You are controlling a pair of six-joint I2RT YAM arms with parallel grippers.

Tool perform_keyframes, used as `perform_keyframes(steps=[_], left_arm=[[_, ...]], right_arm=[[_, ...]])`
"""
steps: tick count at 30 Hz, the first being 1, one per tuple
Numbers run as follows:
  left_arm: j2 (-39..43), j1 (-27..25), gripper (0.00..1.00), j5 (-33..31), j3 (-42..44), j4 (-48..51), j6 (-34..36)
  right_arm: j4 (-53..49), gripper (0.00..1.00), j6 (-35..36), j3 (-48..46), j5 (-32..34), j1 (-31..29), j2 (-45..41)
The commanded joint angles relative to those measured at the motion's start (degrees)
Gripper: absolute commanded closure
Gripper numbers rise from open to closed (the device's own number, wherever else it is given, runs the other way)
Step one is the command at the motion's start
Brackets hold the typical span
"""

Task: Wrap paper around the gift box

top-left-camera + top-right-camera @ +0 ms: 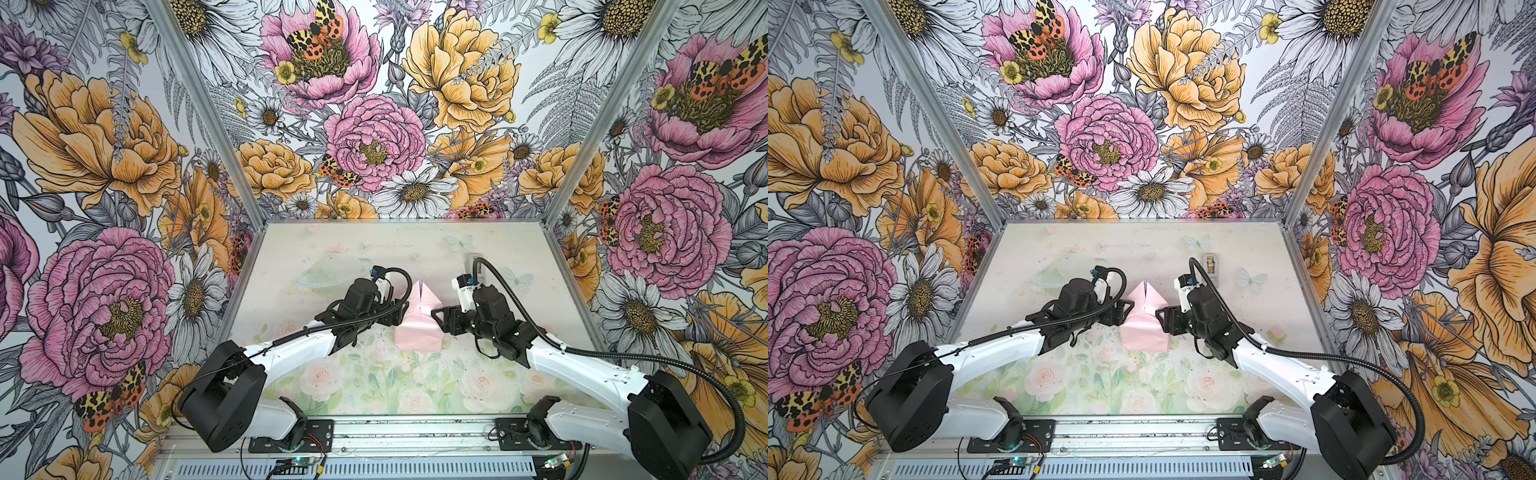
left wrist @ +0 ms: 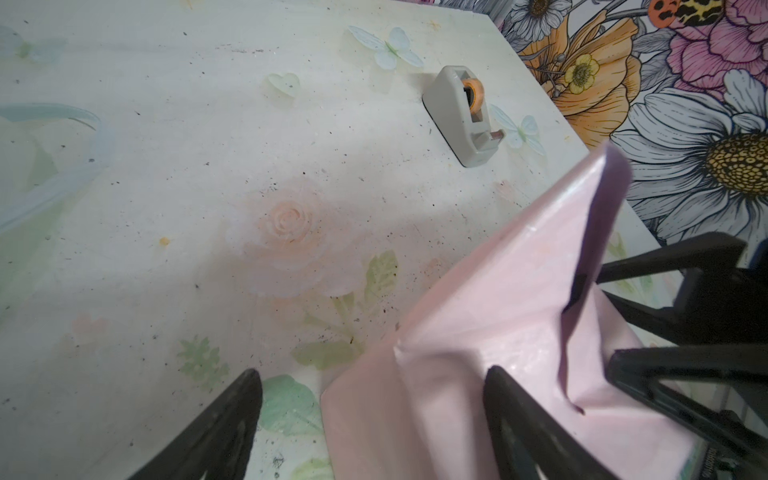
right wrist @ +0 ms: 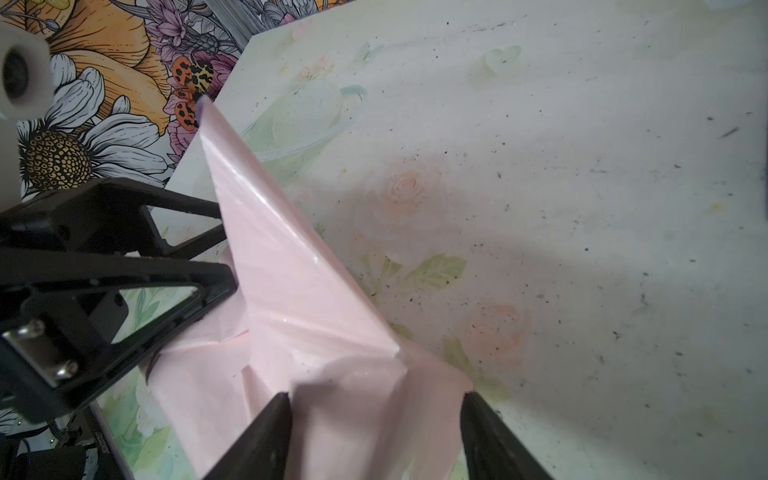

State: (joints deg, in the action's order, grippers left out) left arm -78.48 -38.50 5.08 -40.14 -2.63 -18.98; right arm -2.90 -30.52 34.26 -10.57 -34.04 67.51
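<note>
The paper (image 1: 415,324) (image 1: 1144,326) lies mid-table, pale pink face out, folded round a boxy bundle. At its far end two pointed flaps stand up, with lilac showing inside. The gift box is hidden under the paper. My left gripper (image 1: 400,313) (image 2: 370,374) is open at the bundle's left side. One of its fingers is over the table and the other over the paper (image 2: 478,332). My right gripper (image 1: 438,319) (image 3: 376,397) is open against the right side. Its fingers straddle the paper-covered end (image 3: 340,415) without pinching it.
A small grey tape dispenser (image 1: 1210,264) (image 2: 465,112) stands at the back right of the floral table (image 1: 332,249), behind my right arm. Flowered walls close the table in on the left, back and right. Both arm bases sit on the front rail (image 1: 395,434).
</note>
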Motion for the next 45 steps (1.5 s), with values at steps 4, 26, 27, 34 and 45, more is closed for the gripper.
perform_keyframes(steps=[4, 26, 27, 34, 45], left_arm=[[1.1, 2.2, 0.16, 6.8, 0.8, -0.9, 2.9], [-6.4, 4.8, 0.17, 12.5, -5.0, 1.7, 8.6], [-6.3, 4.8, 0.17, 12.5, -4.7, 1.9, 8.6], [-5.7, 4.9, 0.17, 12.3, -3.6, 2.0, 9.3], [-2.7, 5.9, 0.17, 12.2, -3.4, 0.7, 7.4]], right_arm=[[-2.7, 0.38, 1.7, -0.4, -2.1, 2.0, 1.9], [-1.1, 0.35, 2.1, 2.5, -6.0, 2.8, 1.4], [-0.6, 0.34, 2.1, 2.8, -6.3, 2.9, 1.6], [2.9, 0.35, 1.7, 5.1, -9.7, 3.0, 5.9], [0.8, 0.36, 2.8, 4.1, -7.9, 3.0, 9.1]])
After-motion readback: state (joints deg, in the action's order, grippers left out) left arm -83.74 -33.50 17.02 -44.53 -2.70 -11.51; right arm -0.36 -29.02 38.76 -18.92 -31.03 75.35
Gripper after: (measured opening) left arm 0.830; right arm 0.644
